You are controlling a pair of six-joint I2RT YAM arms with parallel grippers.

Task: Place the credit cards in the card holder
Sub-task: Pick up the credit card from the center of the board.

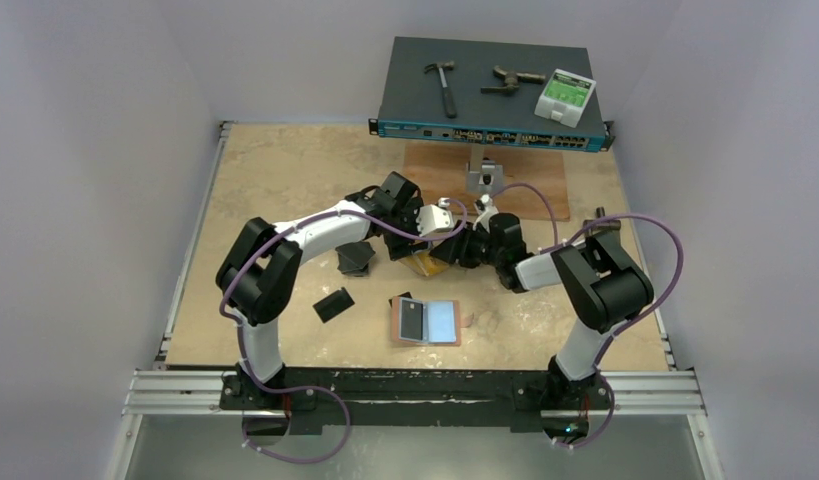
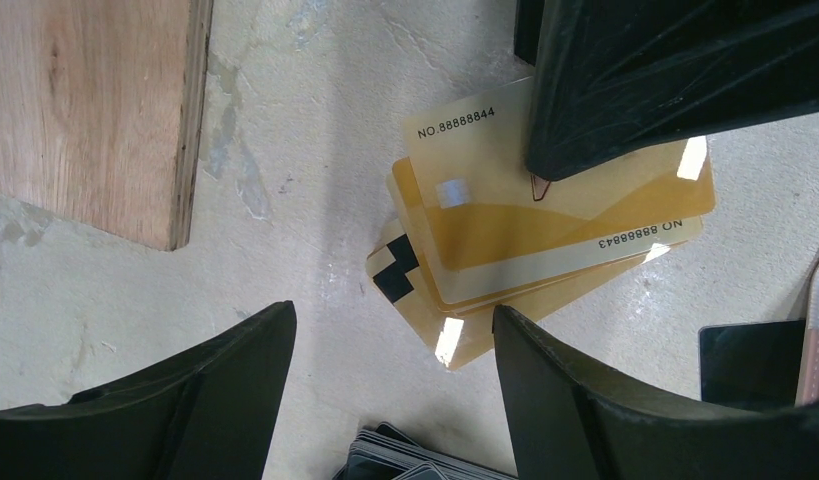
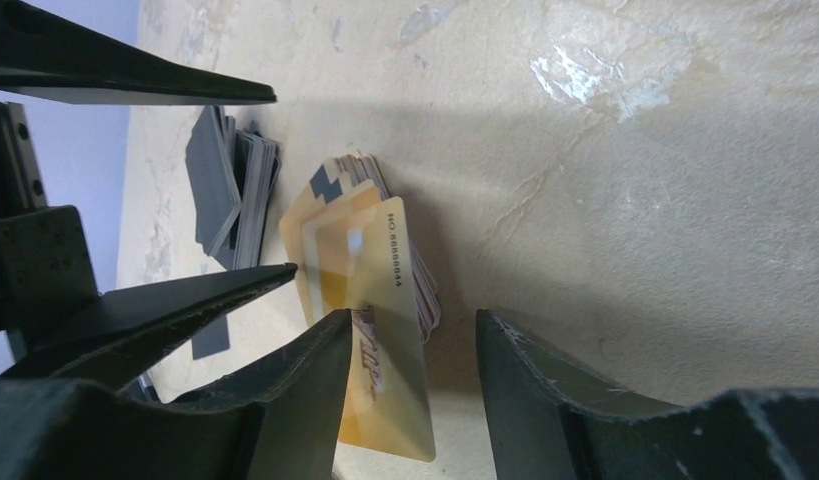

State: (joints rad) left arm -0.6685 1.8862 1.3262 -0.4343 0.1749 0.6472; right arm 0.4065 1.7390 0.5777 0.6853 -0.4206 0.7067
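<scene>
Off to the left on the table [image 1: 275,180], a single black card [image 1: 333,304] lies by itself, with a loose black card stack [image 1: 355,258] a little further in. The left gripper [image 2: 393,312] hangs just over the middle of the table with its claw spread wide, gripping nothing and touching nothing. The near corner of the orange-gold cards [image 2: 545,235] sits under the gap. Those cards lie fanned in a small heap, numbers showing on the top two. Facing it from the right, the right gripper [image 3: 410,322] is down at the same heap with its claw also apart. One of its fingers [image 3: 285,400] lies against the long edge of the top gold card, which runs into the gap, and the other finger stands clear on bare table. Nearer the arm bases, slightly right of the heap and apart from it, the card holder [image 1: 426,322] lies open and flat.
</scene>
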